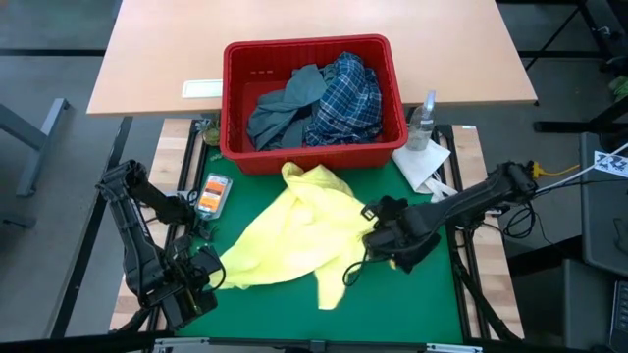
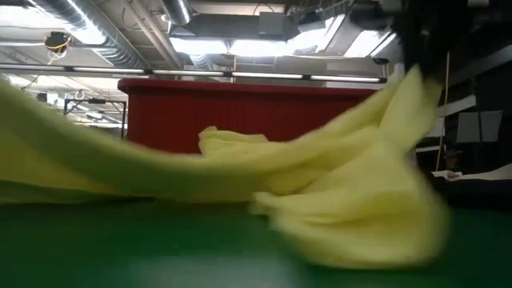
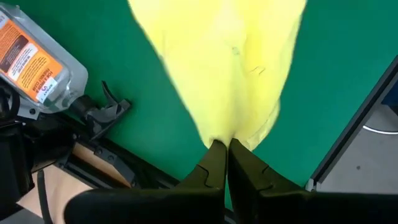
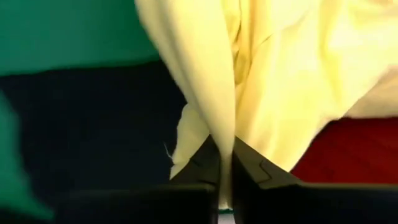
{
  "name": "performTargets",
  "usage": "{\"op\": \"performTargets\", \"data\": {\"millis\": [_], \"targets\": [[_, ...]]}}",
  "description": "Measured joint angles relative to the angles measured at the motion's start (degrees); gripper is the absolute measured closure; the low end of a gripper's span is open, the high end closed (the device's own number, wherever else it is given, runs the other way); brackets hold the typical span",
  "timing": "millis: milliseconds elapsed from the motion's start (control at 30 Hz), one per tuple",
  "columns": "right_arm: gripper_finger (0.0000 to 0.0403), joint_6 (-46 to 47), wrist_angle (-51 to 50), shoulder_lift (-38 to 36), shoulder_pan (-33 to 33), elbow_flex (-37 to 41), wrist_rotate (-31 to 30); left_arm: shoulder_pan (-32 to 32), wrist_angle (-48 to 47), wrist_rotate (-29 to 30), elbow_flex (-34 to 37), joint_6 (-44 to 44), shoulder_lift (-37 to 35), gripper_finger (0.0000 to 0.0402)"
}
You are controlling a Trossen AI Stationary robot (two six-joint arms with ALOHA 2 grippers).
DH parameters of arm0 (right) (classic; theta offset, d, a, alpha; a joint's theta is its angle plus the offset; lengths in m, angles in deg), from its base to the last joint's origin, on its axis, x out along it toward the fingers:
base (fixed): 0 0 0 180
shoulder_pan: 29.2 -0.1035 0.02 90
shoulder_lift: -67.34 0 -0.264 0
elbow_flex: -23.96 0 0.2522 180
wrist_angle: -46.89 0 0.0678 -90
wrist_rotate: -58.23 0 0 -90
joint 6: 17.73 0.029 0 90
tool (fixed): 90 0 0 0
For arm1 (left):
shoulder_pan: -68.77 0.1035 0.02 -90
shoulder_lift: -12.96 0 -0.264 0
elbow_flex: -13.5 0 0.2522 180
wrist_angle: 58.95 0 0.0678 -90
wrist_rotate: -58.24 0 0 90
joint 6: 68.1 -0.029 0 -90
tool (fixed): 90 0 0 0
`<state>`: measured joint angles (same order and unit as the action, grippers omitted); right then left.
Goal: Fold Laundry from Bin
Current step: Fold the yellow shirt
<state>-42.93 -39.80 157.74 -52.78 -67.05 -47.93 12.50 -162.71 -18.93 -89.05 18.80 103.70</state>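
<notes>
- The yellow garment (image 1: 294, 230) is spread on the green mat (image 1: 392, 304) in front of the red bin (image 1: 312, 157), its far tip just beside the bin's near wall.
- The left gripper (image 3: 222, 152) is seen at the mat's near-left corner — fingers pressed together on a gathered corner of the yellow cloth, which fans out from the pinch.
- The right gripper (image 4: 225, 155) is placed at the garment's right edge; a fold of yellow fabric is clamped between its closed fingers, and red is glimpsed behind the cloth.
- In the bin a grey-blue garment (image 1: 285, 108) lies left and the plaid shirt (image 1: 348, 98) right, touching; how much is buried beneath them cannot be told.
- From the low view the bin is largely masked by raised yellow cloth — the near part is blurred.
- An orange-labelled bottle (image 1: 212, 193) is noted at the mat's left edge, a clear bottle (image 1: 423, 120) and white paper towel (image 1: 422, 162) right of the bin.
</notes>
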Motion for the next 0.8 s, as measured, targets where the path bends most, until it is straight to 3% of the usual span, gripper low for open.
{"op": "performTargets", "data": {"millis": [167,367,533,700,800], "targets": [[0.0389,7.28,-10.37,-4.09,-0.02,-7.1,8.22,0.0,0.0,0.23,0.0,0.03,0.0,0.0401],[0.0397,15.57,-17.53,-8.93,-0.09,-8.23,16.29,0.0,-0.02,-1.47,0.0,0.08,0.0,0.0401],[0.0392,18.81,-17.18,-12.64,-0.08,-7.87,20.53,0.0,-0.01,-8.47,0.0,0.36,0.0,0.0401],[0.0399,20.56,-16.96,-15.85,0.0,-7.87,21.32,-0.3,0.0,-20.73,0.0,5.99,0.0,0.0401],[0.0395,21.2,-16.92,-17.65,0.0,-7.87,22.14,-1.46,0.01,-24.39,0.0,9.67,0.0,0.0401]]}}
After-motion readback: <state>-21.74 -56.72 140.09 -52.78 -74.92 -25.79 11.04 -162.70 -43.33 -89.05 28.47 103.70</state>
